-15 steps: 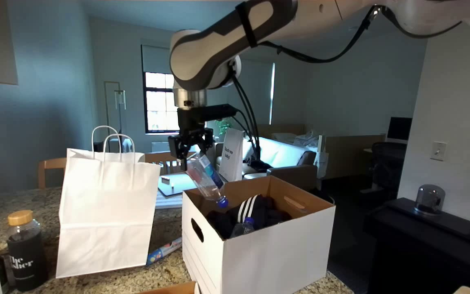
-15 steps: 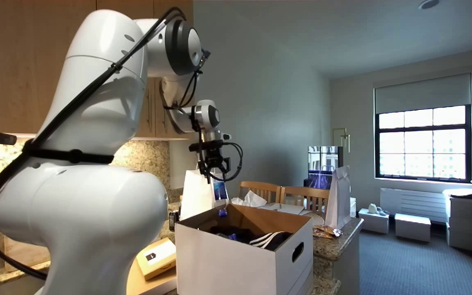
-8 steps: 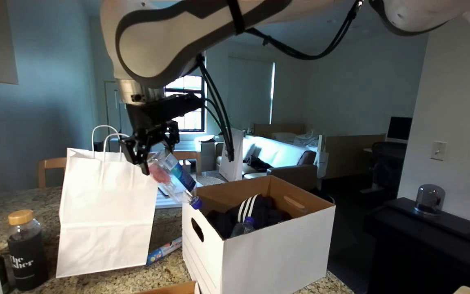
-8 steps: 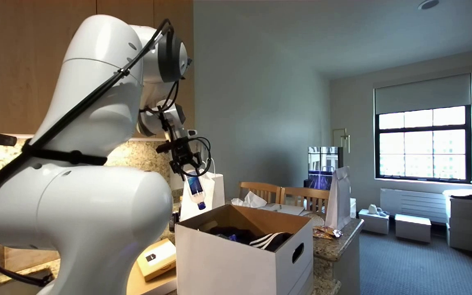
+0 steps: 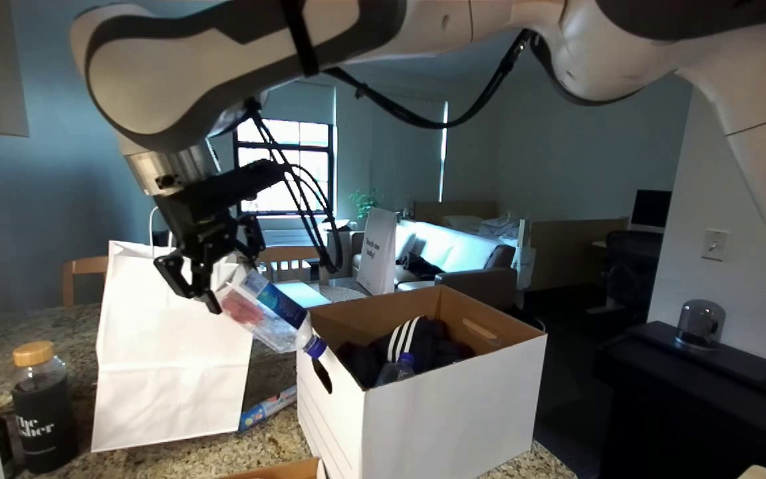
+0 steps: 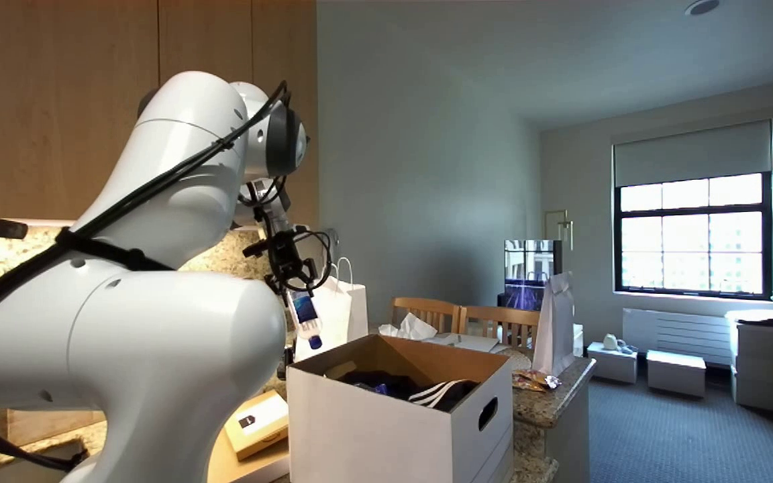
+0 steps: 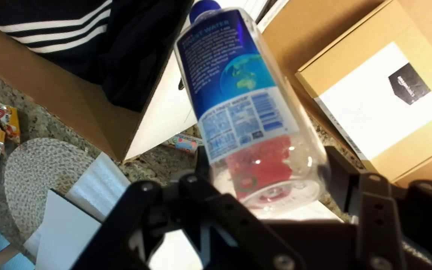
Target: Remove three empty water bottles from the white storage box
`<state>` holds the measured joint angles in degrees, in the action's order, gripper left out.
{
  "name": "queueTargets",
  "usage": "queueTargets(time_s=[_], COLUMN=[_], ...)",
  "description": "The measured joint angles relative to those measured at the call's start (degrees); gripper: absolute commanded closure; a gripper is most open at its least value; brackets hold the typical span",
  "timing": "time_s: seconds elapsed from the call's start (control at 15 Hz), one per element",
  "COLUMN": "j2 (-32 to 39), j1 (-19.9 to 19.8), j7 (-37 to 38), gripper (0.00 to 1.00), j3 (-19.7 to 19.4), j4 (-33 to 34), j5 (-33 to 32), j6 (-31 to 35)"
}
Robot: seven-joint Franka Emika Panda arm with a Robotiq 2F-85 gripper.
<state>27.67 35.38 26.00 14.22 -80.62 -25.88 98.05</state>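
Note:
My gripper (image 7: 270,168) is shut around the base of a clear water bottle (image 7: 238,82) with a blue label, one finger on each side. The bottle hangs tilted, blue cap lowest, in both exterior views. In an exterior view the held bottle (image 6: 306,314) is clear of the white storage box (image 6: 373,422), beyond its left corner. Elsewhere its cap overlaps the left top edge of the white storage box (image 5: 449,406). Inside the box another water bottle (image 5: 396,370) with a blue cap leans among dark clothing (image 5: 416,342); its lower part is hidden.
A white paper bag (image 5: 177,346) stands close behind the gripper. On the counter are a colourful tube (image 5: 266,407) and a dark jar with a wooden lid (image 5: 44,412). An open carton holding a smaller cardboard box (image 6: 259,422) sits beside the storage box.
The arm has swung the held bottle from over the box's opening out past its edge, toward the paper bag. The bottle now leans more. The grip stays shut, and the box has not moved.

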Motion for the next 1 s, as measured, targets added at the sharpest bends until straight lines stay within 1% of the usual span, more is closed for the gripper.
queueTargets(time_s=[0.2,0.47,0.6,0.8,1.0], j2=[5.4,12.2,14.6,18.2,23.1], j1=[3.3,6.9,6.8,5.1,3.9], j7=[0.0,0.0,0.0,-1.9,-7.2], gripper=[0.52,0.52,0.52,0.52,0.52], j3=[-1.0,-2.2,-1.4,0.0,-0.2], j4=[5.9,12.0,12.7,12.8,14.7], j5=[0.0,1.9,4.0,9.1,16.0], j6=[-2.6,-2.7,-1.4,1.3,1.1])
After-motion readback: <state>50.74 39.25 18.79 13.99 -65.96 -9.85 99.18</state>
